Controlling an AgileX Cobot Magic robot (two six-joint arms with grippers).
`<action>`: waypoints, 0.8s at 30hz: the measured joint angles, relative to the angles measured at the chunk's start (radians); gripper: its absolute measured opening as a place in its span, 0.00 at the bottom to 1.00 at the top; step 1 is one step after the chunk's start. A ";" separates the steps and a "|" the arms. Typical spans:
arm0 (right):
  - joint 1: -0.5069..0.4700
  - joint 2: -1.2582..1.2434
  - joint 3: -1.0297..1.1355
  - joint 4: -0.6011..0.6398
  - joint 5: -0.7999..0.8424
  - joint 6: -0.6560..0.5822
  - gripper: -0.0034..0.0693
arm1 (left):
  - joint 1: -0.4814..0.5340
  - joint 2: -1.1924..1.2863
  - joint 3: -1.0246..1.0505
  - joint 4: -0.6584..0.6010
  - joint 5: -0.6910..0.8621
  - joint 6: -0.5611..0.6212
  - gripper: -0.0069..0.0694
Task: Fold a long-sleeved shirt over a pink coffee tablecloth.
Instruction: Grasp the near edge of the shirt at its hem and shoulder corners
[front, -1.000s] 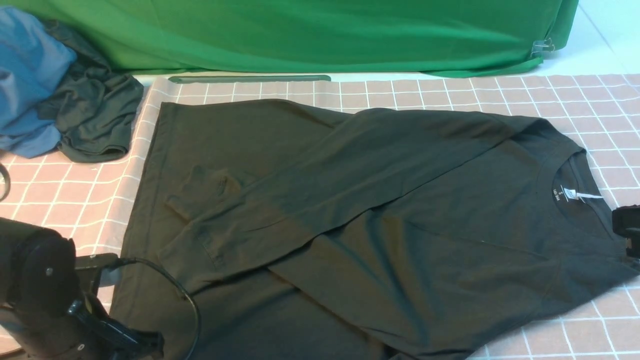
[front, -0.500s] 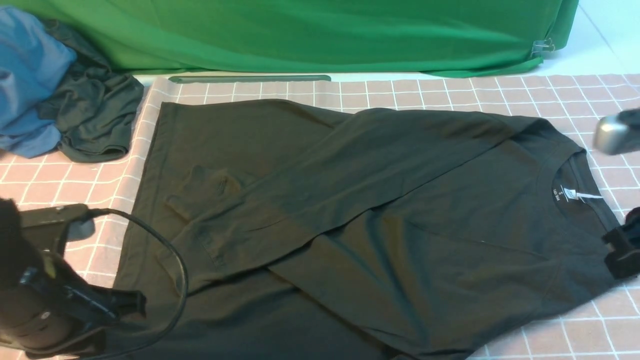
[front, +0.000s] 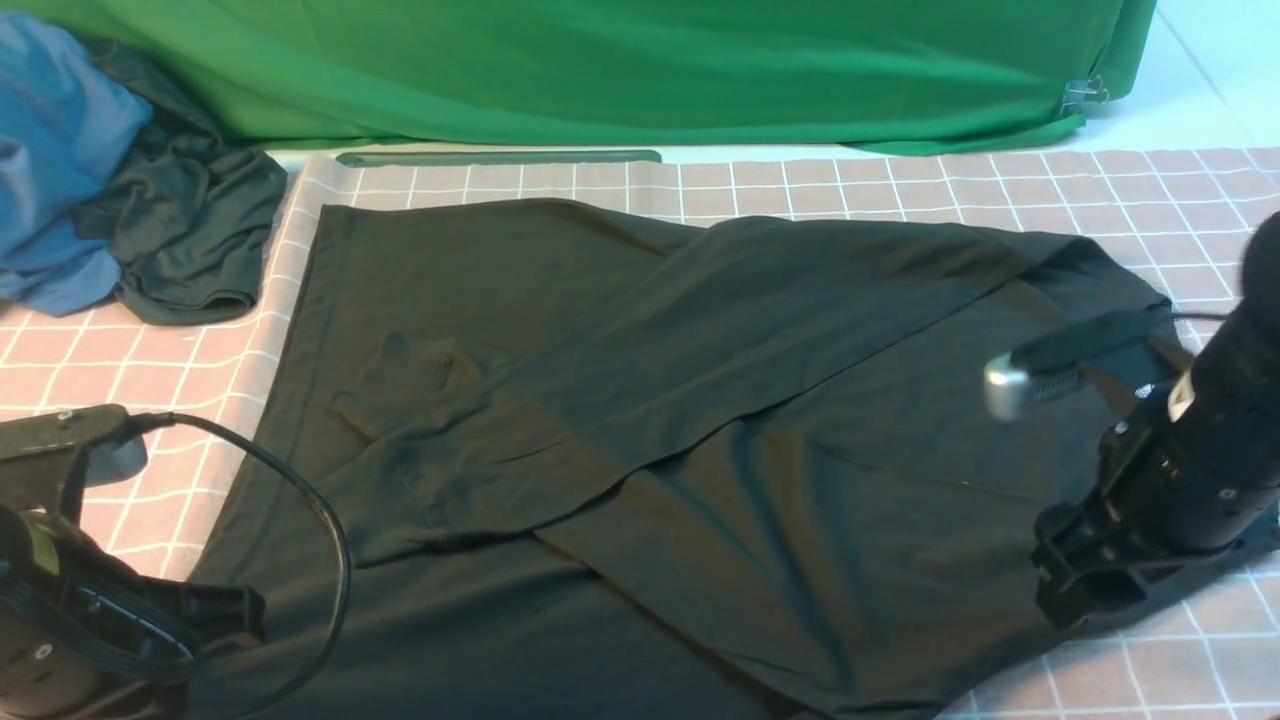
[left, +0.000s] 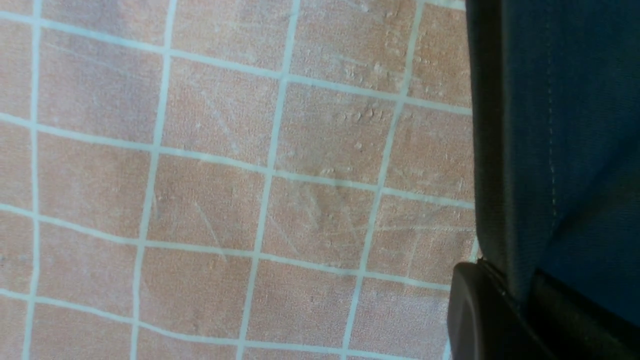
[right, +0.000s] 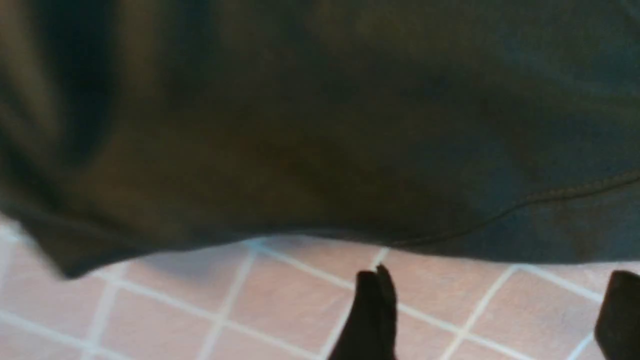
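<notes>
Vs. 0.5 s ago: in from the right edge w/ the right arm (front: 1200, 450), now over the collar end of the long-sleeved shirt (front: 640, 400) and hiding the neck label seen before. Left arm (front: 70, 620) lower in the front view than before. Shirt's hem corner drawn further left, toward that arm. Rest of shirt unchanged.

Left gripper (left: 520, 295): clamped on the shirt's hem, fabric pinched between the fingers, per left wrist view. Right gripper (right: 492, 320): spread wide, nothing between the fingers, over the pink coffee tablecloth (front: 1150, 190), just beside the shirt's edge.

Shirt position: flat on the tablecloth, approx. mid-worktop, hem to the left, collar to the right, a sleeve folded diagonally across the body.

Count:
- 1 shirt, 1 tablecloth.
- 2 arms, 2 grippers.
- 2 loose garments heaped far left and touching: 1 blue garment (front: 60, 150), 1 dark grey-green garment (front: 190, 230).
- 1 green backdrop (front: 600, 70) behind.
- 1 green strip (front: 500, 157) along the tablecloth's far edge.
- 1 cable (front: 320, 520) looping off the left arm.
</notes>
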 joint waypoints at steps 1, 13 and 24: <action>0.001 0.021 0.001 -0.015 -0.007 0.005 0.86 | 0.000 0.000 0.000 0.000 0.000 0.000 0.13; 0.001 0.167 0.001 -0.035 -0.075 0.012 0.54 | 0.000 0.000 0.001 0.000 -0.046 0.000 0.13; -0.003 0.066 0.001 -0.035 0.041 -0.014 0.12 | 0.000 0.000 0.002 0.001 -0.029 0.000 0.13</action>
